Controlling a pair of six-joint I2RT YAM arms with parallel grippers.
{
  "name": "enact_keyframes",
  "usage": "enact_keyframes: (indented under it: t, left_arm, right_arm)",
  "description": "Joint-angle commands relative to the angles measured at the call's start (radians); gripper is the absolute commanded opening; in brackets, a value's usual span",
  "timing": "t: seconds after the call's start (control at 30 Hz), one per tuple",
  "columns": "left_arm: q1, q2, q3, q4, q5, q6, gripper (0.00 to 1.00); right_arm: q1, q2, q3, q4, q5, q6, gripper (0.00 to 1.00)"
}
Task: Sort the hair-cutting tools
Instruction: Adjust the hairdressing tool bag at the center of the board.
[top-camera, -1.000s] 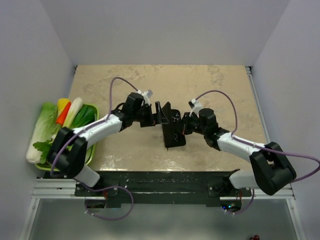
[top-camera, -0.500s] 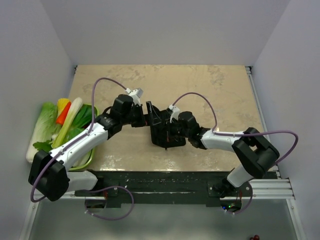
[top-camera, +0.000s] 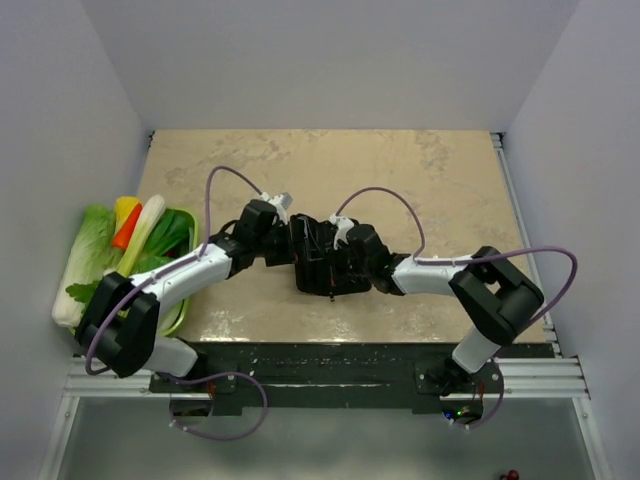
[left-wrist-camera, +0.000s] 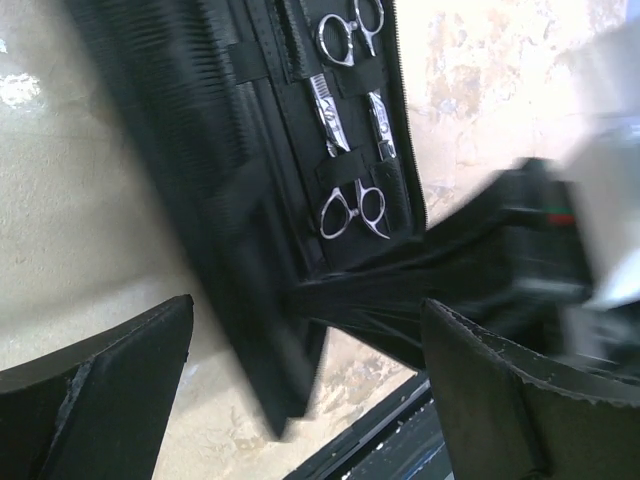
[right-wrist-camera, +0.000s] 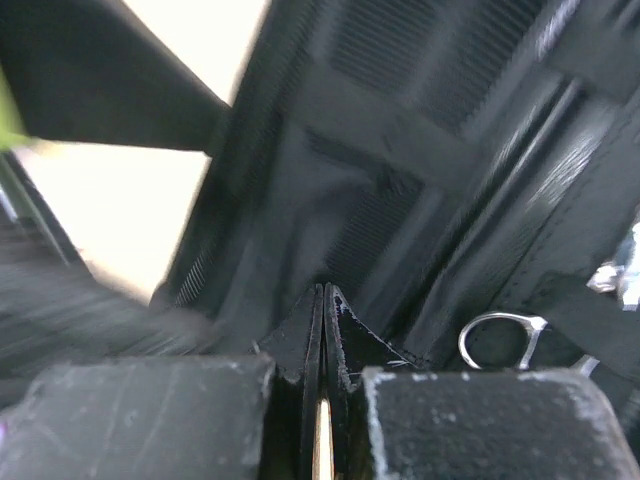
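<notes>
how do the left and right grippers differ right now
The left gripper has its jaws spread wide; the right gripper is shut tight. The left gripper stands off the open black case, holding nothing; the right gripper's tips sit right against its fabric, though whether they pinch it is unclear. Both reach the case from opposite sides.

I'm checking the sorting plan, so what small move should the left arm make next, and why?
Probably lift the open left gripper back, clear of the case's flap. The scissors sit strapped in the open case, untouched, while the shut right gripper is at the case's edge.
</notes>
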Motion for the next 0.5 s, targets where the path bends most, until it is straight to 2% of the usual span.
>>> enact_keyframes:
  t: [0.0,0.13,0.27,0.37,0.47]
  left_arm:
    - [-0.006,-0.095,0.060,-0.055,-0.049,0.035,0.99]
    - [-0.006,-0.212,0.089,-0.144,-0.093,0.043,0.99]
    - [-0.006,-0.286,0.121,-0.184,-0.080,0.042,1.00]
    - [-0.005,-0.286,0.104,-0.148,-0.051,0.034,1.00]
    - [-0.006,-0.213,0.066,-0.077,-0.003,0.034,1.00]
  right_arm:
    - [0.028,0.058,0.043,0.046,0.006,-0.005,0.00]
    - [0.054,0.111,0.065,0.037,0.027,-0.001,0.00]
    - [0.062,0.115,0.072,0.015,0.075,-0.002,0.00]
    - [0.067,0.087,0.077,-0.017,0.114,-0.014,0.00]
    - [0.073,0.020,0.071,-0.049,0.162,-0.024,0.00]
